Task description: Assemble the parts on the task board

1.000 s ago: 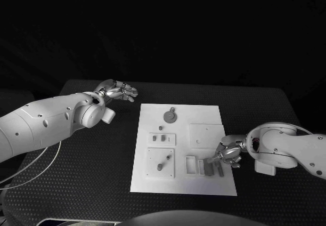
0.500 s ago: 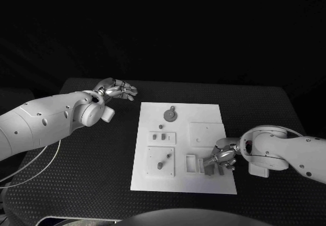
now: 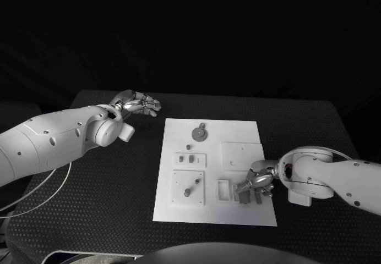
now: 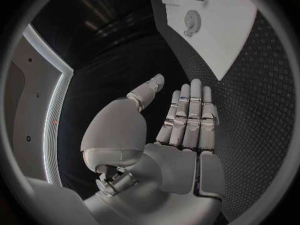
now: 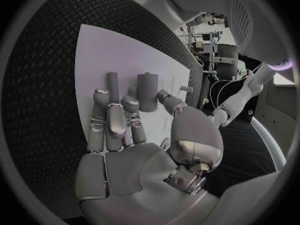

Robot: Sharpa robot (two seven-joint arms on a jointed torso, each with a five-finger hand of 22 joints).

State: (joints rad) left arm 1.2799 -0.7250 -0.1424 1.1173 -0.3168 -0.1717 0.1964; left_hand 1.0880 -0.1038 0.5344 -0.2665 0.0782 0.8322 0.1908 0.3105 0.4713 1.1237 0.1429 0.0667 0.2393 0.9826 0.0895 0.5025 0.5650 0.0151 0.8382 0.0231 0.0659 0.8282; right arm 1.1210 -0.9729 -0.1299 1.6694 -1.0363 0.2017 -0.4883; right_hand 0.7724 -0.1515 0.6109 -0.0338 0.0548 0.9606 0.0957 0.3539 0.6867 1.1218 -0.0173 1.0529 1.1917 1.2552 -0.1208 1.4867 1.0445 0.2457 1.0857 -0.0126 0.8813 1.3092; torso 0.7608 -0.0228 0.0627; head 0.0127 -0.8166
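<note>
Taking the task board (image 3: 213, 170) as the landmark and going left to right: the left hand (image 3: 136, 104) hovers over the black table (image 3: 103, 187) beyond the board's far left corner, well apart from it. Its wrist view shows the fingers (image 4: 189, 116) straight and side by side, thumb out, holding nothing.

On the board itself, the round gear-like part (image 3: 199, 135) lies flat near the far edge, a small peg (image 3: 187, 147) sits just nearer than it, and another peg (image 3: 187, 193) rests on the raised plate at the near left. None looks seated in a final place — I judge the assembly barely begun, most of it left.

At the board's near right corner the right hand (image 3: 259, 183) is down over two upright-lying grey bars (image 3: 251, 197) beside the slotted blocks (image 3: 226, 192). From above, I cannot tell whether it grips one.

The right wrist view settles more: the fingers (image 5: 115, 122) are curled, with the thick bar (image 5: 148, 91) clamped between forefinger and thumb — a detail the head view hides.
</note>
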